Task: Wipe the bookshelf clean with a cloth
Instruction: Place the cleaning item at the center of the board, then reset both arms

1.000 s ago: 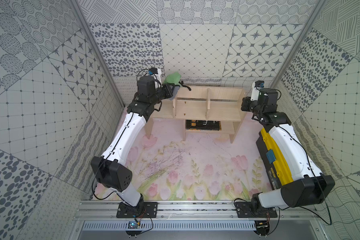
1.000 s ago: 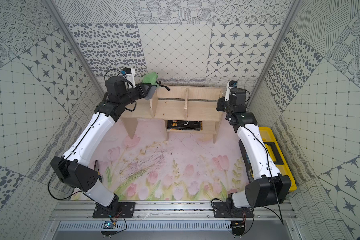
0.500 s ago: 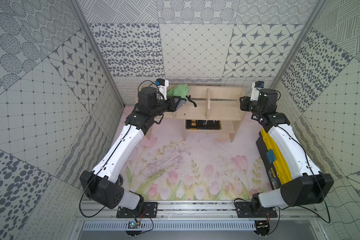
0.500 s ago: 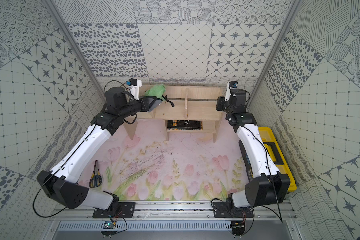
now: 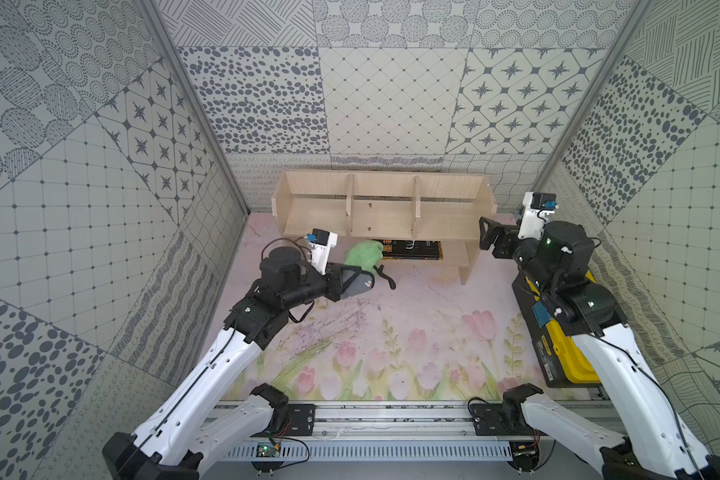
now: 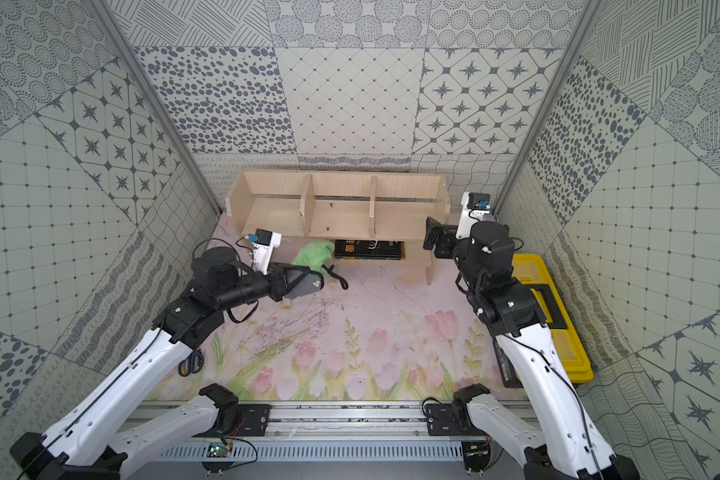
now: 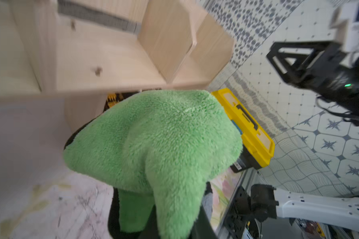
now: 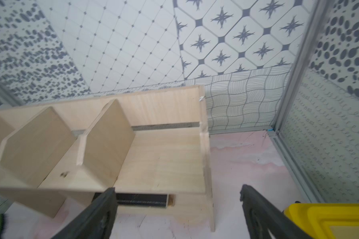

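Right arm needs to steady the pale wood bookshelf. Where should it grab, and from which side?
The right end panel of the pale wood three-compartment bookshelf: a thin upright board with a free top edge. Come from above and the front, jaws straddling it. The open right gripper sits near it.

Both top views look steeply down from high above the front rail toward the back wall, far enough to take in the whole worktop (image 5: 391,345), both arms and the bookshelf (image 5: 383,208). The left wrist camera sits very near the cloth (image 7: 153,144), which fills its middle. The right wrist camera looks along its own fingers (image 8: 97,215) at the bookshelf's right end. Both wrist views share the bookshelf and the yellow toolbox (image 7: 249,128).
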### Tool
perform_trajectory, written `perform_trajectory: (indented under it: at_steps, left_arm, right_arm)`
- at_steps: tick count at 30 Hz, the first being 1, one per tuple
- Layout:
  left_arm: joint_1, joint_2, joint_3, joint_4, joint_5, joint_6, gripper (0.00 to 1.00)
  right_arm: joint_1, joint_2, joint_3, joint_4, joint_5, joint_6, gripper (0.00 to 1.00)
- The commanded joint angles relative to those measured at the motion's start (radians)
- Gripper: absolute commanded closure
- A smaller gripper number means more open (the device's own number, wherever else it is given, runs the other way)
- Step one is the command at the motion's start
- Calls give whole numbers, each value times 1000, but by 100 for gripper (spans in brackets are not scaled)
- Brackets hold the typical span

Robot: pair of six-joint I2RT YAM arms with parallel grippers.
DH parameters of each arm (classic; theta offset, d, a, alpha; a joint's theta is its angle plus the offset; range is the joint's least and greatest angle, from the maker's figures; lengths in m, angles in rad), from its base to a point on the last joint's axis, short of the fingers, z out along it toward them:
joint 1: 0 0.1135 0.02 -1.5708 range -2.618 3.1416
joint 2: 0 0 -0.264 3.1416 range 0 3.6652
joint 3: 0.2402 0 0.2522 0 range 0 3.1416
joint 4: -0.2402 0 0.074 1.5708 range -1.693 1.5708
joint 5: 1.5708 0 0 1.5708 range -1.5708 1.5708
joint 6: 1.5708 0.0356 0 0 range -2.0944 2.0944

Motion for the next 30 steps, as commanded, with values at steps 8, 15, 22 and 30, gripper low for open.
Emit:
perform_trajectory:
  at_steps: [8, 15, 22, 30]
  left_arm:
    - [-90, 69, -181, 52, -332, -110, 0]
    - [-88, 45, -66, -68, -894, 45, 0]
    - [228, 110, -273, 356, -1027, 248, 0]
    - [382, 332, -401, 699, -749, 283, 1]
  right_arm:
    - [154, -192, -509, 119, 179, 238, 3]
    - [152, -250, -840, 567, 409, 150, 3]
    - [-2, -166, -877, 634, 581, -26, 3]
    - [-329, 5, -1051, 1083, 288, -61, 3]
